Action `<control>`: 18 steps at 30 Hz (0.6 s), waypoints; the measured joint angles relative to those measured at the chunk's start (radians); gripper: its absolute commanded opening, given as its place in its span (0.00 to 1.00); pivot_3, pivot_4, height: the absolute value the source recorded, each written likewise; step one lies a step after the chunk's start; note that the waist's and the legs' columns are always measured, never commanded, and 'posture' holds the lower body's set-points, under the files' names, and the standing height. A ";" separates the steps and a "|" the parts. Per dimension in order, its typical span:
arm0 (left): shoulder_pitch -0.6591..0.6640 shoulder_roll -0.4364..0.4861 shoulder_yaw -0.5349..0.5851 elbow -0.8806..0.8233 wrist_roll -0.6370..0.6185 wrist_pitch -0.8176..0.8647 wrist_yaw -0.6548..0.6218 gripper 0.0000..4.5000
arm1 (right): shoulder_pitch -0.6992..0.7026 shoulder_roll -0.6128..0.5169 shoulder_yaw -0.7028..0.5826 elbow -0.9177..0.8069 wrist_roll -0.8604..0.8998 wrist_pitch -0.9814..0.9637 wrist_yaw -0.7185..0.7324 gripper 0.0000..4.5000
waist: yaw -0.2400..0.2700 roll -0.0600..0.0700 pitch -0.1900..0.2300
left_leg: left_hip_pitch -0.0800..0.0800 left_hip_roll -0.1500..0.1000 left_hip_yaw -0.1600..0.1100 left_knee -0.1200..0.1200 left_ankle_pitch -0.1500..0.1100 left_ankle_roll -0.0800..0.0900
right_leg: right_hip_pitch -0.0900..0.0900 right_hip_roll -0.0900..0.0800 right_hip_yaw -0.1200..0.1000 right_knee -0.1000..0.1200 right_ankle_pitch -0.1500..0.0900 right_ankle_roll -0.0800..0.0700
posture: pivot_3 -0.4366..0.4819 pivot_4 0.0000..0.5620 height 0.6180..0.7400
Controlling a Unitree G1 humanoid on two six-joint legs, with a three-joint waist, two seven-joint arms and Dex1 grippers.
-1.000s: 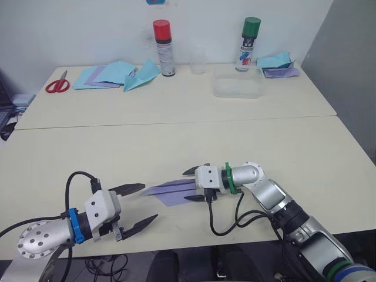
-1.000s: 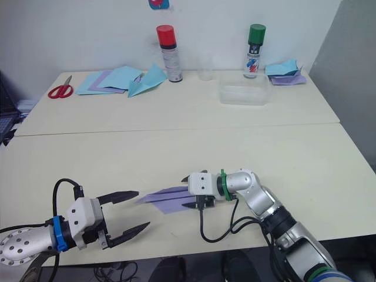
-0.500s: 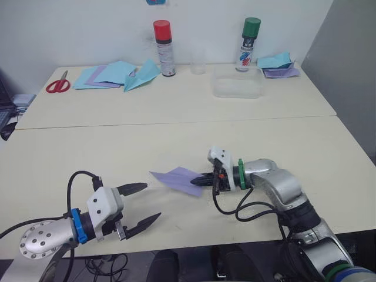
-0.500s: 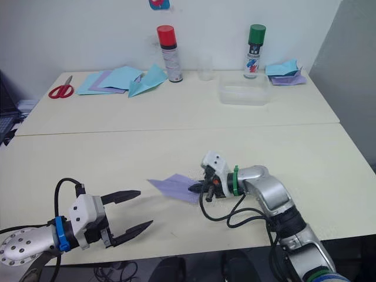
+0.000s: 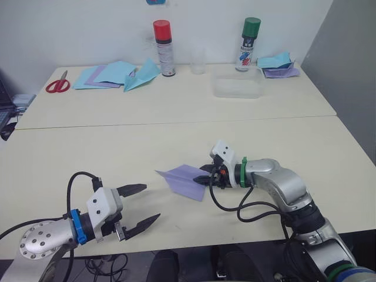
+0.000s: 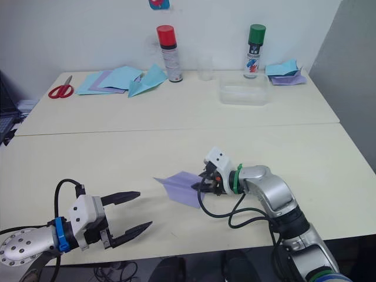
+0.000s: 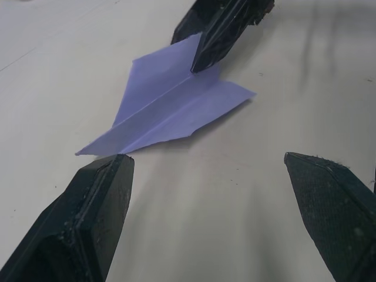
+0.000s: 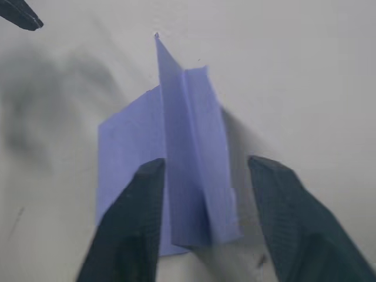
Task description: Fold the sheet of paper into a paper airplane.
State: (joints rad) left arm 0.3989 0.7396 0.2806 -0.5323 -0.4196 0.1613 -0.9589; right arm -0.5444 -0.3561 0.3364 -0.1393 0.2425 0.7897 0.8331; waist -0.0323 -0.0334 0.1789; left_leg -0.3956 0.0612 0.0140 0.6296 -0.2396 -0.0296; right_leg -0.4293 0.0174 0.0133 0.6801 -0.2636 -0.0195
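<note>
Resting on the bench (image 5: 88, 150), the paper airplane (image 5: 185, 179) is straddled at its tail by the parted right claw (image 5: 205, 176), which should be closed squarely on the keel, while the left claw (image 5: 141, 205) is held wide and empty.

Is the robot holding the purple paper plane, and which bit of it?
It cannot be told: the right gripper sits at the paper airplane tail end. The left gripper holds nothing.

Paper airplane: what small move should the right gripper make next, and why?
Probably close the right gripper: the paper airplane looks fully folded, lies on the table, and the fingers stand apart around its tail fold.
</note>
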 measured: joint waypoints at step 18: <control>-0.096 0.017 0.043 -0.102 -0.204 0.217 0.098 1.00 | 0.016 -0.020 0.095 0.002 -0.102 -0.361 0.080 0.44 | 0.000 -0.001 -0.001 | 0.007 0.000 -0.001 0.000 0.000 0.000 | 0.007 0.001 0.000 0.001 0.000 0.000 | 0.48 0.27 1.00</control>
State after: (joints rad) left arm 0.3028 0.7571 0.3239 -0.6340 -0.6239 0.3785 -0.8607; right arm -0.5283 -0.3760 0.4312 -0.1369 0.1403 0.4287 0.9132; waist -0.0321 -0.0346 0.1782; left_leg -0.3889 0.0614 0.0134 0.6301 -0.2396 -0.0296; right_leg -0.4226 0.0188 0.0131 0.6806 -0.2634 -0.0194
